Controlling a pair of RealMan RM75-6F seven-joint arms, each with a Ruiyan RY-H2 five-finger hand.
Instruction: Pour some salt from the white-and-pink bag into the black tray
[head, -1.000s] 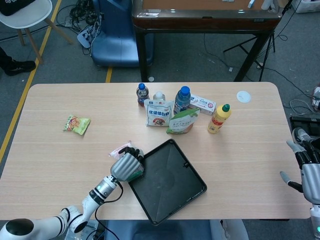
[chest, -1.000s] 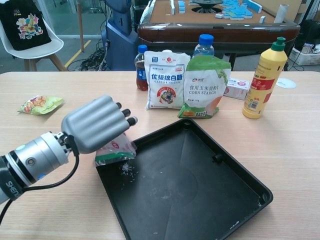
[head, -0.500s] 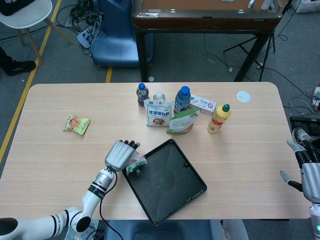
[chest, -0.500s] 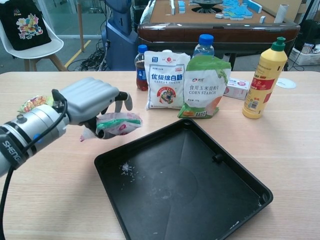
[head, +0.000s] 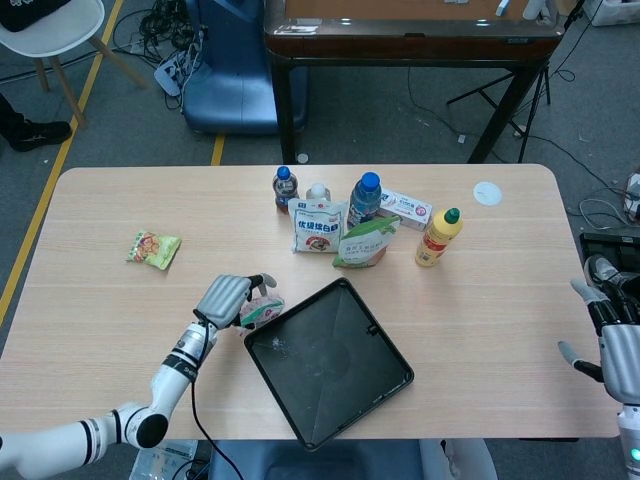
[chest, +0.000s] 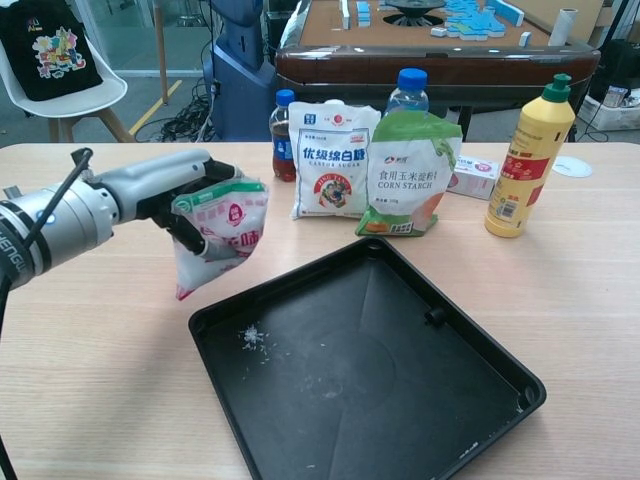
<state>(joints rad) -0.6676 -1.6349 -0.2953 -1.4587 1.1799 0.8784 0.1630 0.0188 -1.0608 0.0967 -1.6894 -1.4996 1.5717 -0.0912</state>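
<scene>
My left hand (chest: 165, 190) (head: 224, 298) grips the white-and-pink salt bag (chest: 217, 232) (head: 260, 311) by its top, above the table just left of the black tray (chest: 420, 400) (head: 345, 385). The bag hangs mouth up, its bottom pointing down. A small scatter of white salt (chest: 252, 338) lies in the tray's near left corner. My right hand (head: 612, 340) shows only in the head view, at the far right beyond the table's edge, its fingers apart and holding nothing.
Behind the tray stand a sugar bag (chest: 333, 160), a green corn starch bag (chest: 410, 172), two bottles (chest: 284, 135), a small box (chest: 474, 176) and a yellow squeeze bottle (chest: 527, 156). A snack packet (chest: 80, 208) lies at the left. A white lid (head: 487, 193) sits far right.
My left hand has lifted the salt bag off the tray's corner, drawn it back to the left and turned it from tipped over to mouth up. Salt stays in the tray.
</scene>
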